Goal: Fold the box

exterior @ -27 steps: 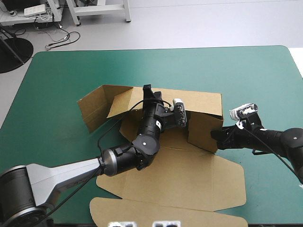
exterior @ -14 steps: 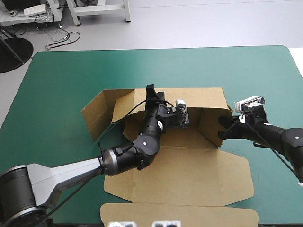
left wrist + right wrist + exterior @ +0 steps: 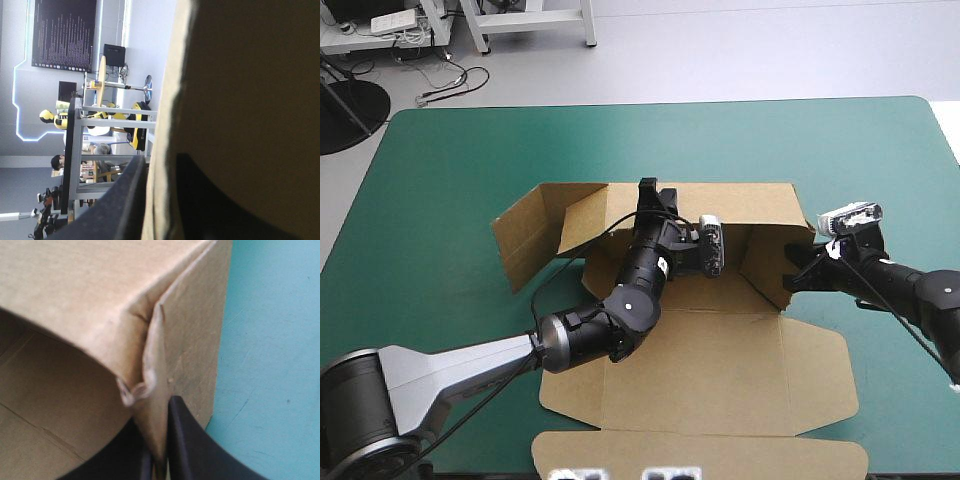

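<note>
Right tool [image 3: 159,460]: black fingers nearly closed, pinching the brown box [image 3: 720,350] at the edge of its upright right side wall. Left tool [image 3: 652,192]: opening at the top edge of the far wall, board between its fingers. Box sits mid-table, far and right walls raised, left flap leaning outward, near panels flat; the left arm reaches across its floor. Table [image 3: 440,180]: teal-green cover.

The table [image 3: 440,170] filled most of the high view, its rounded far corners near the upper left and upper right of the frame. Its teal-green cover [image 3: 270,365] filled the right side of the right wrist view.
</note>
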### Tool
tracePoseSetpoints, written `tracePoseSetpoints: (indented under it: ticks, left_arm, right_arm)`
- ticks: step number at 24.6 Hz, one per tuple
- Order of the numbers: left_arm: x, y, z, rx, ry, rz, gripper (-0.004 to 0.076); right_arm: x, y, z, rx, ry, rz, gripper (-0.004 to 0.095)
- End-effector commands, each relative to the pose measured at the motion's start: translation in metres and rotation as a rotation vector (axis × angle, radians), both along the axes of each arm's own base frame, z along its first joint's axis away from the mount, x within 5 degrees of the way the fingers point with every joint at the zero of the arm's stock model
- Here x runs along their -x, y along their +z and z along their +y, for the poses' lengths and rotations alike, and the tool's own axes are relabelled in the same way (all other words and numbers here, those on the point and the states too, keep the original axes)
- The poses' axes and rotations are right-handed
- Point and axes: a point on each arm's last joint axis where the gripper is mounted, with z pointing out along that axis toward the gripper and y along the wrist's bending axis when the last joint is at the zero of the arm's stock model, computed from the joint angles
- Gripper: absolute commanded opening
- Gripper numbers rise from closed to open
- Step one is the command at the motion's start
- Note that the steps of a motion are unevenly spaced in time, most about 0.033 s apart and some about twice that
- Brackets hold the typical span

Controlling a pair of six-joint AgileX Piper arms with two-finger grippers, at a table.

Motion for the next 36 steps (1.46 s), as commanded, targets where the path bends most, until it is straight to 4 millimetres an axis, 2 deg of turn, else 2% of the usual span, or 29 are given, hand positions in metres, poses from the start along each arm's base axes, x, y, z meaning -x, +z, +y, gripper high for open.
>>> tracePoseSetpoints:
  ticks: [1,3,5,10,13,15,17,19,20,24,26,32,36]
  left_arm:
    - [0.003,0.029,0.004,0.041,-0.004,-0.09,0.0326]
    - [0.002,0.03,0.004,0.029,0.001,-0.116,0.0365]
    - [0.004,0.035,0.003,0.002,-0.014,-0.174,0.0367]
    - [0.031,0.042,-0.013,0.005,-0.059,-0.233,0.0367]
    - [0.067,0.047,-0.029,0.03,-0.118,-0.262,0.0367]
    - [0.089,0.057,-0.032,0.079,-0.169,-0.266,0.0348]
    - [0.106,0.079,-0.026,0.181,-0.201,-0.267,0.0268]
    - [0.112,0.108,-0.01,0.278,-0.2,-0.287,0.0085]
    - [0.112,0.125,0.001,0.34,-0.185,-0.297,-0.0003]
    - [0.1,0.158,0.035,0.46,-0.129,-0.287,0.0001]
    - [0.083,0.171,0.057,0.532,-0.066,-0.245,0.0001]
    - [0.022,0.19,0.134,0.675,0.245,-0.167,0.0001]
    - [-0.005,0.186,0.183,0.725,0.453,-0.128,0.0001]
  right_arm:
    - [-0.002,0.012,0.001,-0.043,-0.008,-0.033,0.0002]
    - [-0.002,0.012,0.001,-0.035,-0.006,-0.029,0.0002]
    - [-0.001,0.01,0.0,-0.023,-0.009,-0.006,0.0002]
    - [0.0,0.006,-0.002,0.013,-0.02,0.026,0.0]
    - [0.0,0.006,-0.003,0.014,-0.026,0.024,0.0]
    - [-0.001,0.006,-0.003,0.008,-0.041,0.026,0.0]
    - [-0.001,0.006,-0.004,0.01,-0.049,0.024,0.0]
    - [-0.001,0.006,-0.004,0.01,-0.05,0.023,0.0001]
    - [-0.001,0.006,-0.004,0.006,-0.053,0.026,0.0001]
    - [-0.001,0.006,-0.005,0.006,-0.064,0.043,0.0]
    - [-0.001,0.006,-0.005,0.01,-0.067,0.053,0.0]
    - [-0.006,0.03,-0.005,-0.001,-0.068,0.073,0.0001]
    - [-0.009,0.054,-0.006,-0.005,-0.077,0.111,0.0]
